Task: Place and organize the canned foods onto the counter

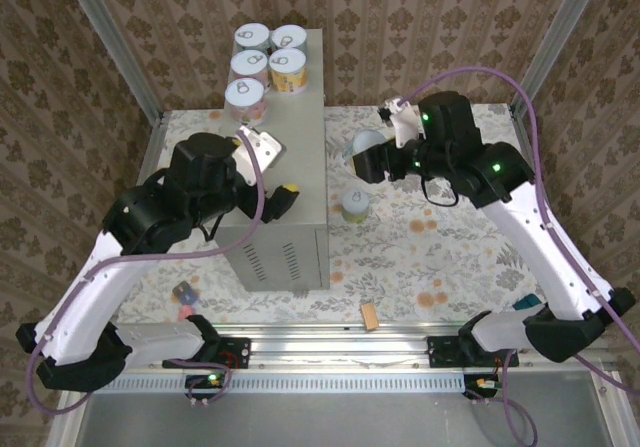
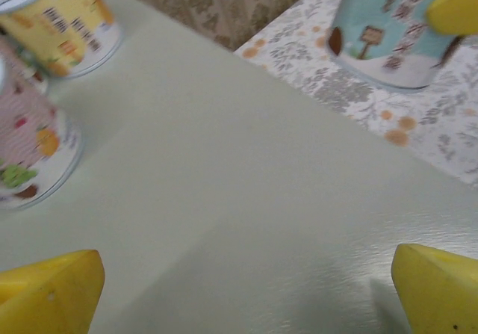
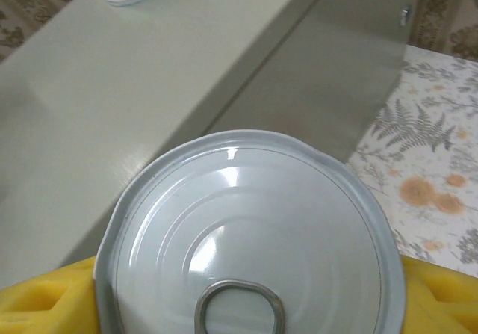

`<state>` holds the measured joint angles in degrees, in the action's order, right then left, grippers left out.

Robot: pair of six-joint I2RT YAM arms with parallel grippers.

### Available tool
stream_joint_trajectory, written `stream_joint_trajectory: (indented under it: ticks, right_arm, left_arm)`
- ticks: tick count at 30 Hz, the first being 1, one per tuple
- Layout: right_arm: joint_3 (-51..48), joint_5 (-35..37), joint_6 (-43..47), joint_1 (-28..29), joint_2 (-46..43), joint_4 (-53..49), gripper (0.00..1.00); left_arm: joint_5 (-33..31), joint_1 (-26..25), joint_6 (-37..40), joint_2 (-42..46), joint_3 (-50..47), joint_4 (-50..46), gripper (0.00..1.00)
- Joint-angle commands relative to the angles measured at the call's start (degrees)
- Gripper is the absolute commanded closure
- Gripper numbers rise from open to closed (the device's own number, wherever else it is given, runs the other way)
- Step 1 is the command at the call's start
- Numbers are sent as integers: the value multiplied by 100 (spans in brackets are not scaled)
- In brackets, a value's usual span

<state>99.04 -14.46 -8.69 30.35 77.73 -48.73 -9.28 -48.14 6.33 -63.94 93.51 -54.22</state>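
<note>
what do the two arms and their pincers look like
Both match: black joint housings, white links, black bases. A purple cable trails along the left arm and the right arm. Green lights glow on the right arm's joints. The left pincer and right pincer have yellow fingertips.

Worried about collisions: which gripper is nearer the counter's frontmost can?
Left: left gripper hovers over the counter near the frontmost can; right gripper holds another can beyond the edge.

Five cans (image 1: 249, 64) are sitting clustered at the far end of the bench (image 1: 290, 157), while another can (image 1: 355, 205) is standing on the floor (image 1: 400, 257) just right of it.
</note>
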Motion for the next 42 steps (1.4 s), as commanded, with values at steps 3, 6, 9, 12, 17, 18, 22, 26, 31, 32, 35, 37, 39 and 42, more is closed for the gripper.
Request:
stream_joint_trajectory:
  ticks: [3,6,9,12,17,18,22,26,31,32,35,37,39,42]
  right_arm:
    - [1094,-622,190,-23,501,-186,27]
    - [1601,-793,192,-22,849,-391,27]
    - [2049,-923,209,-21,1166,-580,28]
    - [2483,-962,261,-7,1481,-777,28]
    - [3284,-869,352,86,2014,-1230,28]
    - [3456,-792,393,129,2116,-1328,28]
    - [4306,-414,629,363,2642,-1876,28]
    - [5214,-255,703,512,3204,-2327,28]
    - [5714,-3,727,664,3542,-2455,27]
    - [5736,83,743,707,3568,-2442,26]
    - [5735,275,798,826,3632,-2424,24]
    - [5735,421,833,902,3664,-2399,24]
    - [5732,558,862,968,3687,-2370,24]
    - [5736,759,900,1063,3729,-2299,23]
  left_arm:
    - [189,469,101,273,-188,188,0]
    - [234,649,131,333,-202,179,0]
    - [350,790,123,412,-235,197,0]
    - [409,846,106,492,-287,217,0]
    - [514,917,100,683,-362,203,0]
    - [552,931,103,735,-380,205,0]
    - [675,958,113,843,-370,184,0]
    - [709,974,127,909,-364,156,0]
    - [734,991,115,993,-445,166,0]
    - [737,1004,117,1014,-470,191,0]
    - [767,1021,114,1032,-510,193,0]
    - [792,1034,113,1032,-513,218,0]
    - [813,1047,111,1032,-518,220,0]
    - [830,1053,103,1043,-535,228,0]
